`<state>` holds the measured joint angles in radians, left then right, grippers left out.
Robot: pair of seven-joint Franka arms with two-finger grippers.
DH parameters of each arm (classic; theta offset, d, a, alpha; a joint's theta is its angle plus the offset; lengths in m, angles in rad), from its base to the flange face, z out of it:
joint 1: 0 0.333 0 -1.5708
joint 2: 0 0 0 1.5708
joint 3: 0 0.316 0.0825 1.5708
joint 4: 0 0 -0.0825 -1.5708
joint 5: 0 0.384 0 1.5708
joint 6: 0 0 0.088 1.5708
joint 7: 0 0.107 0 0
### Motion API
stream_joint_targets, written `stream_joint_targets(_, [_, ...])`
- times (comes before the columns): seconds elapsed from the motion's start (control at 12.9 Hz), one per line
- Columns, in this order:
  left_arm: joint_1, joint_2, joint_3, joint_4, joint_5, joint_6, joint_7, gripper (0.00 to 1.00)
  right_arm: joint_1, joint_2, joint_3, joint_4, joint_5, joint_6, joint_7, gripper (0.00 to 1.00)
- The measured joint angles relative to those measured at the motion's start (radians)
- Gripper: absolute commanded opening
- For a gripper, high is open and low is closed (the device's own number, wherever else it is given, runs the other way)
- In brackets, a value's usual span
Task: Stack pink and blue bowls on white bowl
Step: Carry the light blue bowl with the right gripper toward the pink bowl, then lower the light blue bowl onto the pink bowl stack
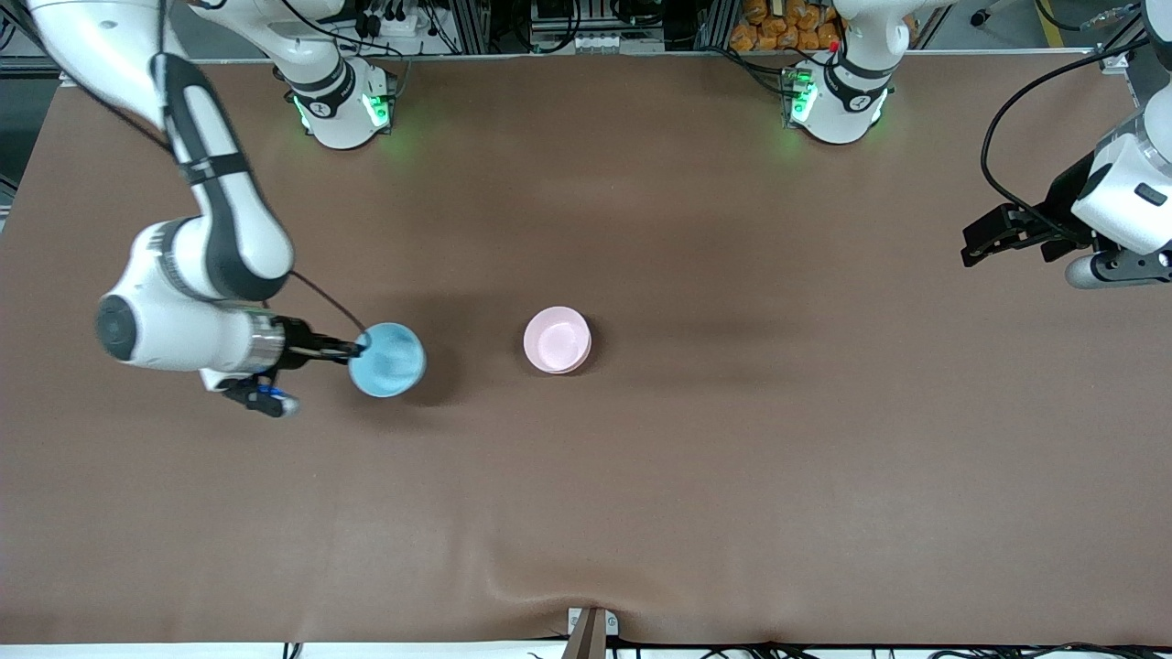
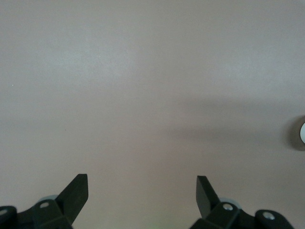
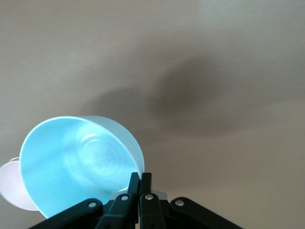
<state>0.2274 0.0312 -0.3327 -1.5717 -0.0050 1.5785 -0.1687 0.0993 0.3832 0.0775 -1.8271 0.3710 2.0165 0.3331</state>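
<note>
My right gripper (image 1: 359, 346) is shut on the rim of the light blue bowl (image 1: 388, 360) and holds it tilted in the air, over the table toward the right arm's end from the pink bowl (image 1: 557, 340). In the right wrist view the fingers (image 3: 135, 183) pinch the blue bowl's (image 3: 76, 167) wall. The pink bowl stands upright mid-table. A thin paler edge (image 1: 572, 366) shows under it; I cannot tell whether that is the white bowl. My left gripper (image 1: 976, 245) is open and empty, waiting above the left arm's end of the table (image 2: 143, 183).
The brown table mat (image 1: 732, 458) carries nothing else. A pale bowl edge (image 3: 10, 186) shows beside the blue bowl in the right wrist view. A small pale round thing (image 2: 302, 133) sits at the edge of the left wrist view.
</note>
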Motion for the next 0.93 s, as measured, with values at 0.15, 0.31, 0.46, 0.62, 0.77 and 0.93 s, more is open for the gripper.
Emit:
stream_joint_targets(0.15, [0.0,0.0,0.0,-0.003,0.0,0.0,0.003,1.0,0.091,0.006,0.0,0.045,0.003,0.001,0.117,0.0])
stream_joint_targets(0.31, [0.0,0.0,0.0,-0.004,0.0,0.0,0.004,1.0,0.175,0.039,0.001,0.11,0.004,0.005,0.209,0.0])
stream_joint_targets(0.46, [0.0,-0.001,0.0,-0.004,0.0,-0.005,0.004,1.0,0.244,0.094,-0.001,0.169,0.004,0.016,0.264,0.0])
stream_joint_targets(0.62, [0.0,-0.004,0.0,-0.004,0.0,-0.01,0.004,1.0,0.286,0.138,-0.002,0.192,0.003,0.043,0.286,0.0])
stream_joint_targets(0.77, [0.0,-0.01,0.0,-0.005,0.0,-0.013,0.004,1.0,0.299,0.157,-0.003,0.193,0.003,0.045,0.286,0.0])
stream_joint_targets(0.93, [0.0,-0.017,0.0,-0.008,0.0,-0.014,0.004,1.0,0.307,0.164,-0.003,0.191,0.004,0.044,0.286,0.0])
